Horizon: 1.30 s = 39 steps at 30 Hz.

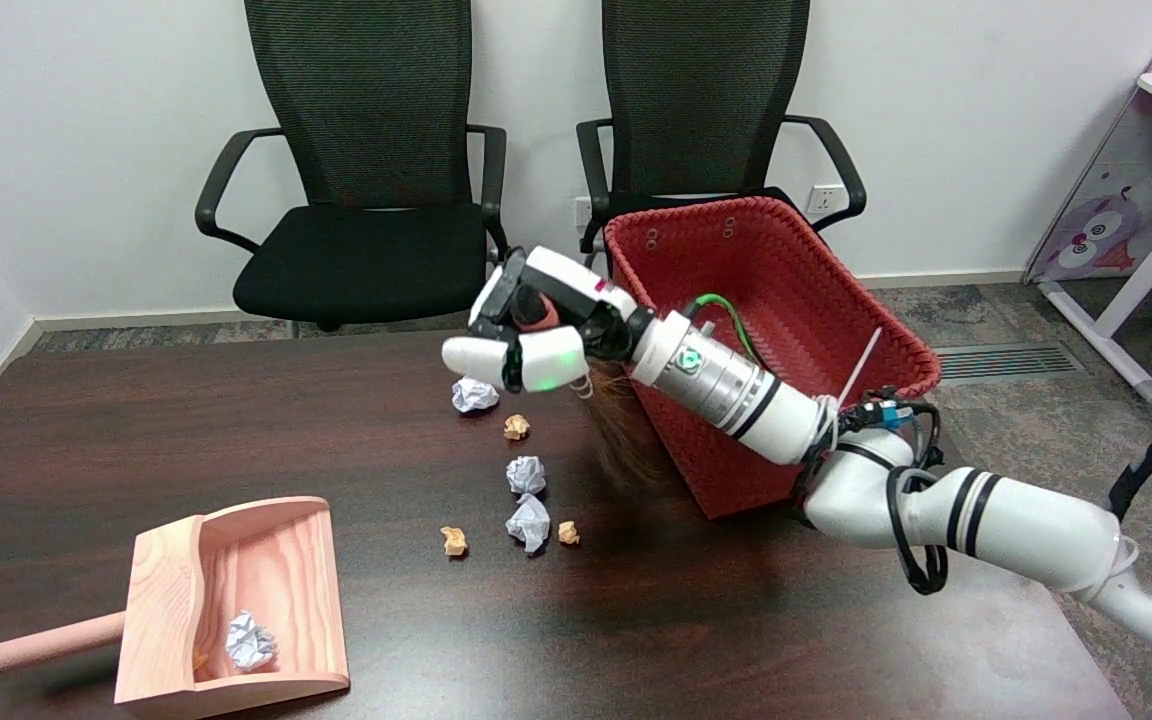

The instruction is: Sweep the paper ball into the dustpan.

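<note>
Fingers of the right hand [526, 340] are curling tight around a reddish brush handle [536, 312], with blurred brown bristles [621, 430] trailing down at five o'clock, in front of the red basket [786, 300]. At seven o'clock, just below the hand, a white paper ball [474, 394] is lying on the dark table [136, 420], a small tan scrap [516, 427] beside it. Two more white balls [526, 474] are sitting toward six o'clock among tan scraps. The wooden dustpan [236, 600] is waiting well apart at seven o'clock, one white ball already inside. Sweeping from this far risks scattering the litter sideways past the pan's mouth, and the bristles could snag the basket beside them.
</note>
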{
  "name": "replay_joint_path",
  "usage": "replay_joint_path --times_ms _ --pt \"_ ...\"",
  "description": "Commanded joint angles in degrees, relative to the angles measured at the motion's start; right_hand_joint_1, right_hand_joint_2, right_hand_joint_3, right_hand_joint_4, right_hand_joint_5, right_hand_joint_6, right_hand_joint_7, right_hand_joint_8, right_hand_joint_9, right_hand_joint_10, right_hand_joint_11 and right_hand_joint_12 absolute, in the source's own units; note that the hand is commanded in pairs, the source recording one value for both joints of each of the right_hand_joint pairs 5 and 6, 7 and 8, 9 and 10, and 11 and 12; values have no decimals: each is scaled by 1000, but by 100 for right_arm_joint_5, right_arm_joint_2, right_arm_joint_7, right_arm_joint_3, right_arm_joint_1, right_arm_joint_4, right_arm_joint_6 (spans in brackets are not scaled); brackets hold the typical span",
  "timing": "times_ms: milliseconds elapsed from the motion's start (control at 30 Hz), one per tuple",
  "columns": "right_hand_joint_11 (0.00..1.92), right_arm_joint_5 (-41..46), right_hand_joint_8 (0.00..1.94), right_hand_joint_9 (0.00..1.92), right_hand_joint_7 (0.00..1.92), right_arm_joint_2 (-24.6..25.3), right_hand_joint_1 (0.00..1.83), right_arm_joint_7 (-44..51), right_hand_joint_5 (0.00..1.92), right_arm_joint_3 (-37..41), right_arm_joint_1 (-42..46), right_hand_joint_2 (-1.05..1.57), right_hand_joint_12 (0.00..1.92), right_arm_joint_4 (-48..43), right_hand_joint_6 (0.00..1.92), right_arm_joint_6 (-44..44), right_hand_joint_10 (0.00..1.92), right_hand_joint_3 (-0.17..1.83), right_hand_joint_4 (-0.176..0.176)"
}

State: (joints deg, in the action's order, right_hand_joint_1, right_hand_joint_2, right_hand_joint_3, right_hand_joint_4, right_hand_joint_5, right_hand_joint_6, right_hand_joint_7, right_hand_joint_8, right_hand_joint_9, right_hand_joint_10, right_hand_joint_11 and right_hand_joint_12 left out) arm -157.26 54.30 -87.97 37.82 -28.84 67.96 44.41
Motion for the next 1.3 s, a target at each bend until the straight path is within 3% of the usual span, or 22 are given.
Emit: replay_joint_path --times_ms 33,333,533,933,1133,1300 --pt "1920 -429 1920 1920 1920 -297 977 711 1920 -652 -138 1571 1920 257 1920 -1688 1920 531 22" --pt "1920 -420 1920 1920 1920 61 954 711 1920 -873 -192 1571 1920 269 1920 -1981 1920 651 18" --pt "1920 -398 1920 1920 1920 508 914 693 1920 -838 -174 1571 1920 182 1920 -1992 1920 1103 1" --pt "1920 434 1920 1920 1920 1344 914 629 1920 -775 -78 1464 1920 -324 1920 -1403 1920 1427 0" --pt "1920 564 1920 1920 1920 1928 915 -714 1920 -745 -21 1378 1920 -1412 1920 -431 1920 1521 -1" --pt "1920 1478 1920 1920 1920 2217 915 -1990 1920 -767 -8 1338 1920 -2015 1920 606 1920 1510 -1"
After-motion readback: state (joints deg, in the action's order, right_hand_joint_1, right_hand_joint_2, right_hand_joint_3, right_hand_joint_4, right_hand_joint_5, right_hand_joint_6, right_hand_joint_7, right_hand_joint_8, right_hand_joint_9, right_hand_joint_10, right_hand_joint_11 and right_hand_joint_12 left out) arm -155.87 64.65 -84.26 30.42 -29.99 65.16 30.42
